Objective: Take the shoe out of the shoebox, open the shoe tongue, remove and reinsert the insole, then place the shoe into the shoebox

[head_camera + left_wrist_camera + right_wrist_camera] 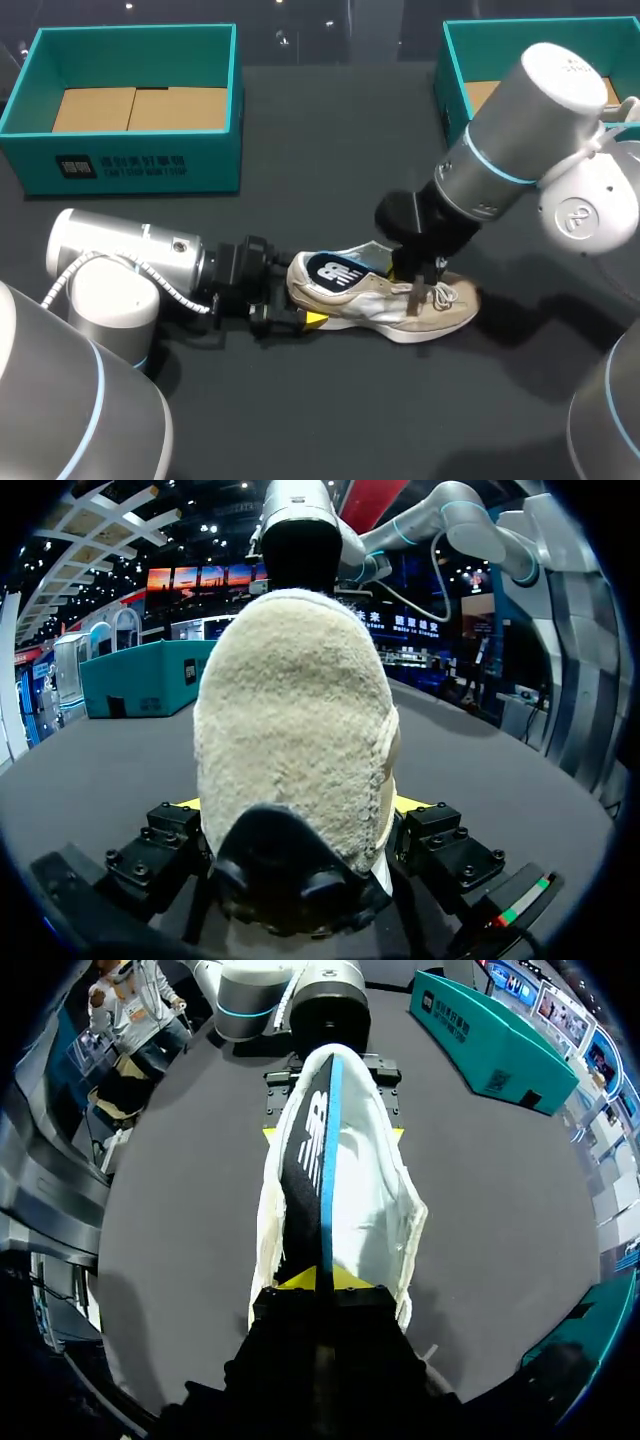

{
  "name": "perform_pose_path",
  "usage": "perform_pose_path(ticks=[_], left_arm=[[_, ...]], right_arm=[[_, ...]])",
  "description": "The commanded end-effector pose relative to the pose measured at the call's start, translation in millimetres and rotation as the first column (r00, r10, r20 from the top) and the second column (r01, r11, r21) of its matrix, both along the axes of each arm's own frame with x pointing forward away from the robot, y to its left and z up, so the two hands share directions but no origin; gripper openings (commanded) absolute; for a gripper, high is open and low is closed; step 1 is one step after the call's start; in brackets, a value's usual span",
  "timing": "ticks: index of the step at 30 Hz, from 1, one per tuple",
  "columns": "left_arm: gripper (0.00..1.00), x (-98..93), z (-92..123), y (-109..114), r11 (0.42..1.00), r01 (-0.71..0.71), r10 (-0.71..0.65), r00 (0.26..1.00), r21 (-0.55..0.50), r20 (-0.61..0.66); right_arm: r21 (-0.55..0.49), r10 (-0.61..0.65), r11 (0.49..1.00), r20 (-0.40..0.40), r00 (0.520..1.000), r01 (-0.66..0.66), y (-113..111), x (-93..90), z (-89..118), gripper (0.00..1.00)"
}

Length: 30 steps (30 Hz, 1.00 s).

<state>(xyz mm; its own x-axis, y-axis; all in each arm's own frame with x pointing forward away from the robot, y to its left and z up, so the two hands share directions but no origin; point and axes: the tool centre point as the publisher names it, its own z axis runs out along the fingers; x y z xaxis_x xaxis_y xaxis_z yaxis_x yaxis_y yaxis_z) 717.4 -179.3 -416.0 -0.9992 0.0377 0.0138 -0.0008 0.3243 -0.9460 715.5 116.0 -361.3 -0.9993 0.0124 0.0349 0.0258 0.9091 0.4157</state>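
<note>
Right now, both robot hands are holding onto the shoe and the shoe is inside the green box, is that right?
Not quite. The shoe lies on the dark table, not in the left shoebox or the right shoebox, as the head view shows. The rest holds: the left gripper grips its heel, and the right gripper grips its insole.

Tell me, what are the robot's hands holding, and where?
The left gripper clamps the shoe by its heel. The right gripper pinches the black insole near its middle.
</note>
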Motion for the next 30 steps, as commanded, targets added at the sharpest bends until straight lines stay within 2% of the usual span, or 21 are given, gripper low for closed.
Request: perform_pose_path(ticks=[1,6,14,19,25,26,28,29,30], left_arm=[[0.0,-0.2,0.0,0.6,1.0,0.0,0.0,1.0,0.002,0.0],[0.0,-0.2,0.0,0.6,1.0,0.0,0.0,1.0,0.002,0.0],[0.0,-0.2,0.0,0.6,1.0,0.0,0.0,1.0,0.002,0.0],[0.0,-0.2,0.0,0.6,1.0,0.0,0.0,1.0,0.002,0.0],[0.0,-0.2,0.0,0.6,1.0,0.0,0.0,1.0,0.002,0.0],[0.0,-0.2,0.0,0.6,1.0,0.0,0.0,1.0,0.002,0.0],[0.0,-0.2,0.0,0.6,1.0,0.0,0.0,1.0,0.002,0.0],[0.0,-0.2,0.0,0.6,1.0,0.0,0.0,1.0,0.002,0.0],[0.0,-0.2,0.0,0.6,1.0,0.0,0.0,1.0,0.002,0.0]], right_arm=[[0.033,0.022,0.999,0.009,1.0,-0.022,-3.0,1.6,7.8,0.0],[0.019,0.085,0.996,0.018,0.996,-0.085,12.5,8.1,16.6,0.0],[-0.036,0.189,0.981,-0.002,0.982,-0.189,54.1,16.0,25.3,0.0],[-0.053,0.176,0.983,0.001,0.984,-0.176,63.7,14.2,29.3,0.0],[-0.053,0.105,0.993,-0.027,0.994,-0.107,63.4,10.7,32.3,0.0],[-0.049,0.092,0.994,-0.036,0.995,-0.094,62.9,10.2,32.9,0.08],[-0.027,0.067,0.997,-0.067,0.996,-0.069,61.5,9.9,34.6,0.3],[-0.014,0.046,0.999,-0.091,0.995,-0.048,60.9,10.0,35.5,0.35],[0.005,0.029,1.0,-0.124,0.992,-0.029,59.8,10.9,36.0,0.34]])
